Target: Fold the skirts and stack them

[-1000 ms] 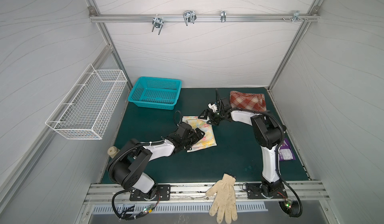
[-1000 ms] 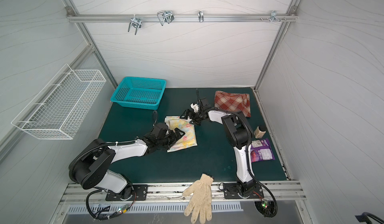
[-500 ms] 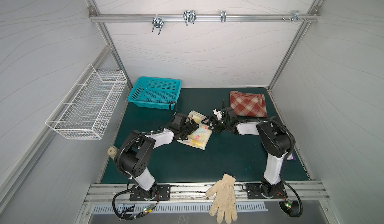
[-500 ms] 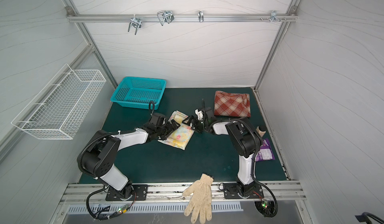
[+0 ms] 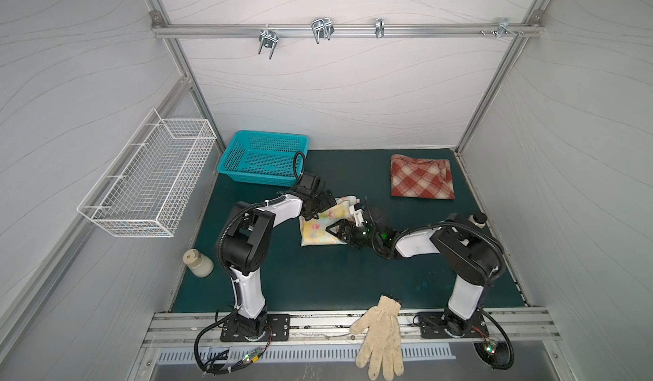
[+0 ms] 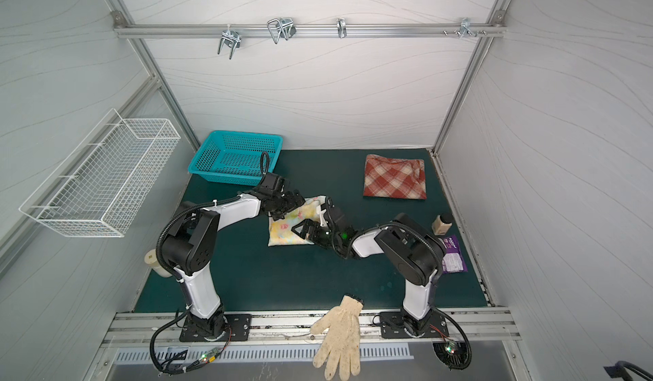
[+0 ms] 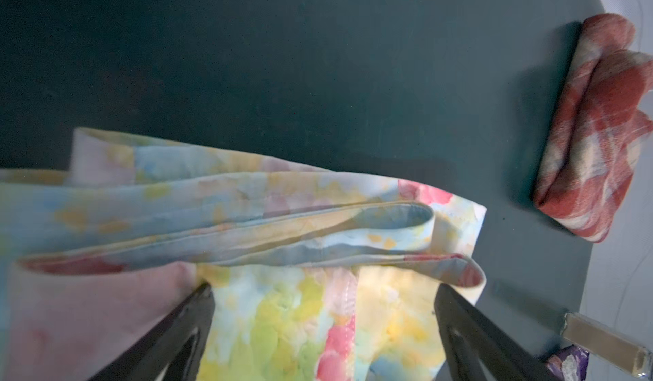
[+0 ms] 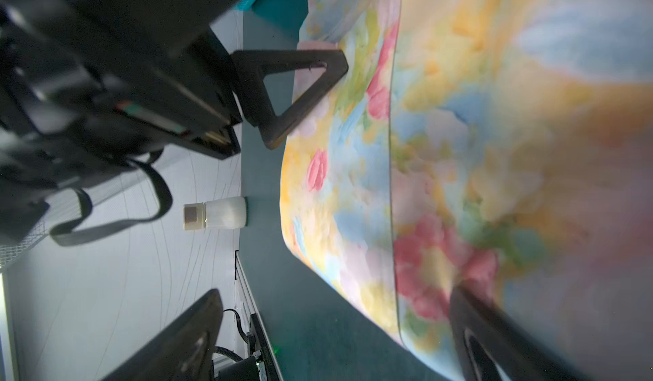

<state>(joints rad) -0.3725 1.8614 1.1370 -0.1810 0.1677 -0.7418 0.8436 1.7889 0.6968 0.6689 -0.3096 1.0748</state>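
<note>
Mat [image 5: 318, 283]: left gripper [image 7: 323, 287] agape on skirt [image 5: 316, 236]

The left arm [image 5: 282, 213] and the right arm [image 5: 413, 245] are built alike, with glossy white shell links between bulky matte-black joint housings. Each stands on a flat black base plate [image 5: 255, 328] fixed with silver screws. A black ribbed cable [image 5: 226, 227] runs along each arm under white zip ties, thin wires lead to small boards with green and red lights [image 5: 489, 350], and the left gripper [image 7: 324, 288] and right gripper [image 8: 335, 291] carry black tapering fingers [image 7: 176, 333] with hollow triangular frames.
</note>
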